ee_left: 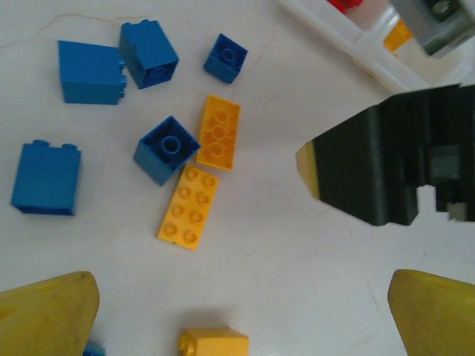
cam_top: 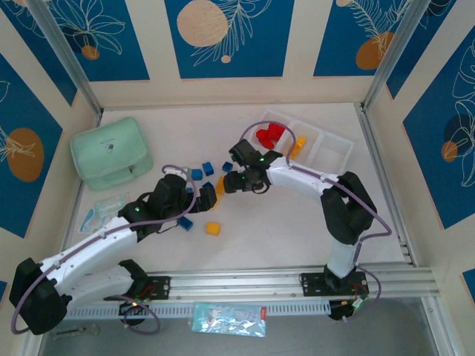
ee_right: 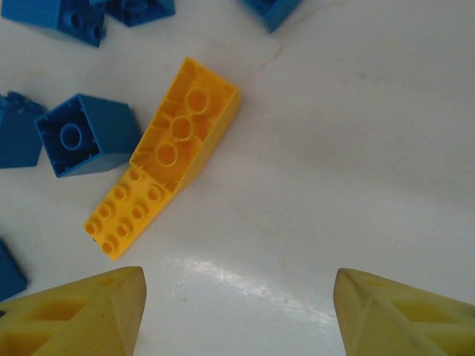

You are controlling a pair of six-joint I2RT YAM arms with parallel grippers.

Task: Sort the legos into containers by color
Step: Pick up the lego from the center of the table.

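- Left wrist view: six blue legos [ee_left: 167, 148] and three yellow legos [ee_left: 188, 205], all glossy moulded plastic, lie loose on the white table [ee_left: 297, 259], left of the tray [ee_left: 349, 41].
- Two yellow pieces lie end to end. One shows eight studs, and the other [ee_right: 185, 126] shows its hollow underside.
- Top view adds the tray's three square compartments, with red legos [cam_top: 271, 135] in the left one and an orange brick [cam_top: 297, 146] in the middle.
- Left gripper [ee_left: 241, 315] and right gripper [ee_right: 237, 311]: jaws spread wide, gripping nothing.

A robot lab cell: aluminium frame posts [cam_top: 67, 59], blue leaf-printed wall panels [cam_top: 260, 44], mounting rail [cam_top: 245, 282]
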